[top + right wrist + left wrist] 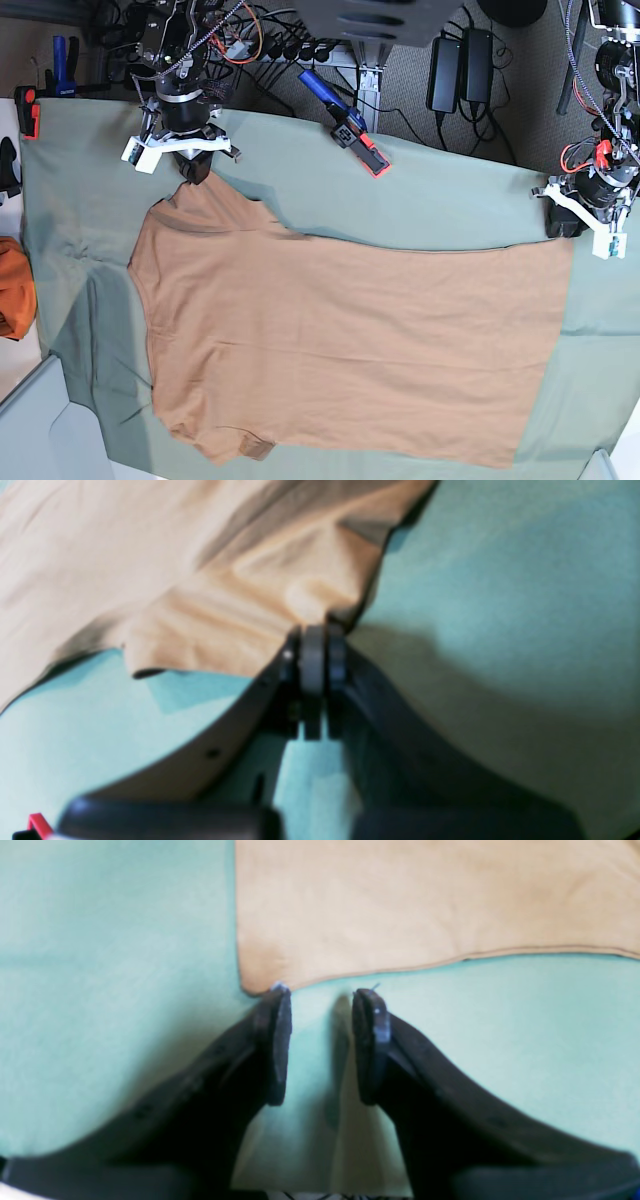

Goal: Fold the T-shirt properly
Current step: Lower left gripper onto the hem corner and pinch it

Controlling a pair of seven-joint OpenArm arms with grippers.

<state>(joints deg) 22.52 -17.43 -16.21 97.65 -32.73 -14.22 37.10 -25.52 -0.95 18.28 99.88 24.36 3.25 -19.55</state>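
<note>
At the upper left of the base view the right gripper (193, 168) is clenched on the sleeve tip of the tan T-shirt (340, 350), which lies flat across the middle of the green cloth sheet (450, 210). At the right edge, the left gripper (320, 992) is spread apart just beside the shirt's hem corner, gripping nothing.
</note>
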